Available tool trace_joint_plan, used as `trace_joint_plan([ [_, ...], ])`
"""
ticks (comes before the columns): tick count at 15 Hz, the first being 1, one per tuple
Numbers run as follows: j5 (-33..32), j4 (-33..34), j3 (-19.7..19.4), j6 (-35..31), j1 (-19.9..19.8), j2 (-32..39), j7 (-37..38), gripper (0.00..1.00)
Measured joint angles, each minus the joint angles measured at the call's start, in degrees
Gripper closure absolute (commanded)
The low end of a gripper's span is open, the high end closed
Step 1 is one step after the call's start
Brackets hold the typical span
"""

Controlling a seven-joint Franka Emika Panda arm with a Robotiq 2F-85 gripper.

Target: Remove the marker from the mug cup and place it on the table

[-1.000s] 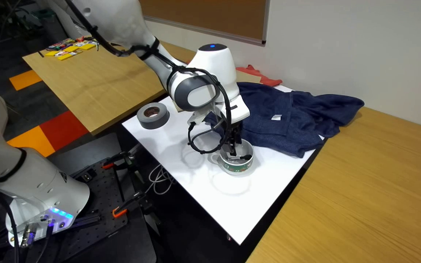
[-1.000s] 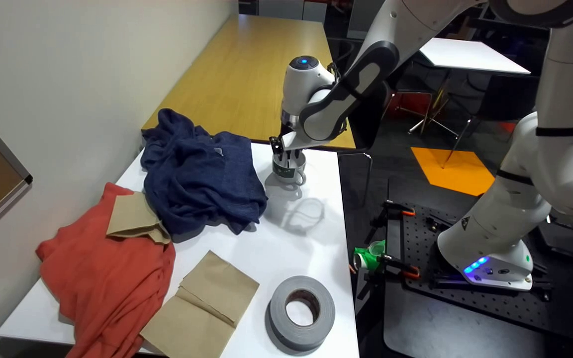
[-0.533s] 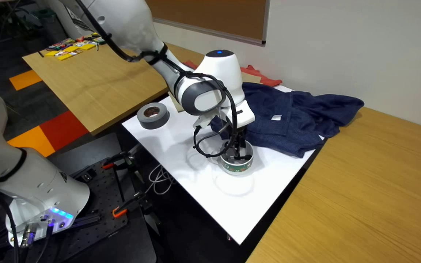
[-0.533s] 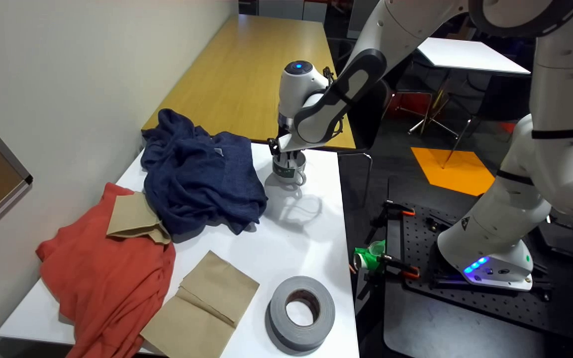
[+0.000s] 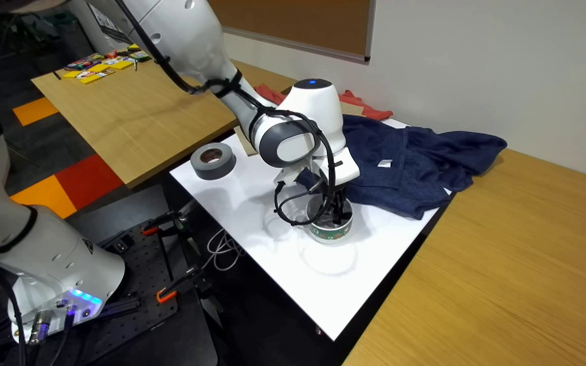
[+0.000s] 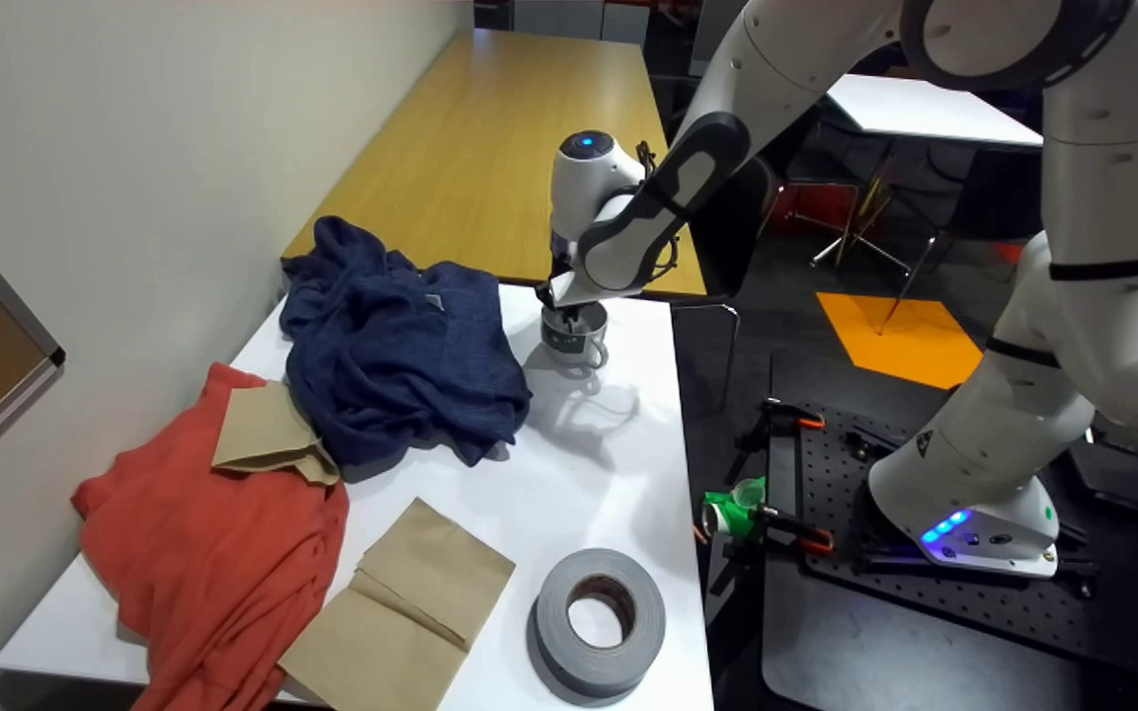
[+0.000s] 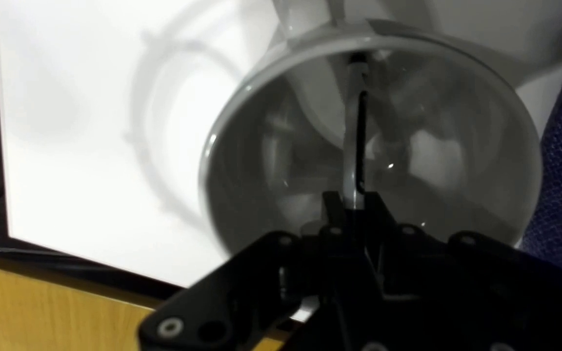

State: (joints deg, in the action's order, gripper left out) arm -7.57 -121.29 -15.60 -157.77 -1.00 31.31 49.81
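Note:
The white-grey mug cup (image 5: 329,234) with a green patterned band stands upright on the white table (image 5: 333,300). It also shows in an exterior view (image 6: 563,343) with its handle. In the wrist view the marker (image 7: 351,122), light-bodied with dark ends, leans inside the mug (image 7: 271,195). My gripper (image 7: 352,200) reaches down into the mug with its fingers shut on the dark end of the marker. The marker's far end lies by the inner wall near the handle side. In both exterior views the gripper is partly hidden by the arm and the mug wall.
A navy cloth (image 5: 400,162) lies close beside the mug. A grey tape roll (image 6: 600,620), folded brown paper (image 6: 401,612) and a red cloth (image 6: 223,533) lie farther along the table. Wooden tabletops (image 5: 506,274) adjoin the white table, with dark gaps at its edges.
The arm has moved lower, bringing the gripper deeper into the mug. The fingers, apart earlier, have closed together on the marker. The mug has not moved.

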Motion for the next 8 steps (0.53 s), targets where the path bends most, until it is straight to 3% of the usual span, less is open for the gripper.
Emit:
trace_joint_plan([
  [8,-1.3,-3.3,-5.1,-1.5,3.9,-4.8,0.0,0.97],
])
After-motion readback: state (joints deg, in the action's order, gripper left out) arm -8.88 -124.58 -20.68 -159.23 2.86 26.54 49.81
